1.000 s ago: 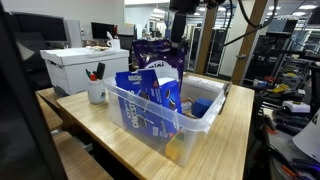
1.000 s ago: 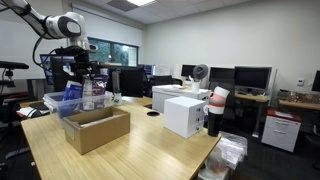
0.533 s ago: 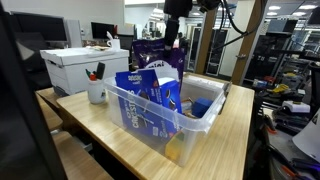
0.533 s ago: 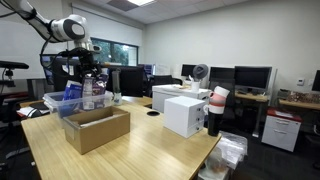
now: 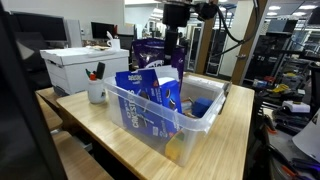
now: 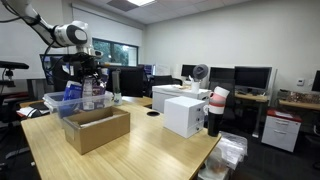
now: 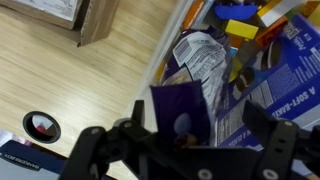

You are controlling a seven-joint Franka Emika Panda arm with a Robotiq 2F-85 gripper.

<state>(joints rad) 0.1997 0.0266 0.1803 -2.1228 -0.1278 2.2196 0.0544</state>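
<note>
My gripper (image 7: 185,140) hangs over a clear plastic bin (image 5: 150,125) and is open over a purple snack bag (image 7: 180,110), which sticks out between the two fingers. In both exterior views the purple bag (image 5: 150,52) sits just above the bin's contents, beside the gripper (image 5: 172,45) (image 6: 86,62). The bin holds blue boxes (image 5: 140,95) and small blue and yellow items (image 7: 240,20).
A white box (image 5: 75,65) and a white cup with pens (image 5: 96,93) stand beside the bin. An open cardboard box (image 6: 97,128), a white box (image 6: 185,112), a dark disc (image 7: 40,127) and the wooden table's edge (image 5: 110,150) are nearby.
The arm has shifted a little sideways and slightly lower over the bin. The purple bag stays between the fingers.
</note>
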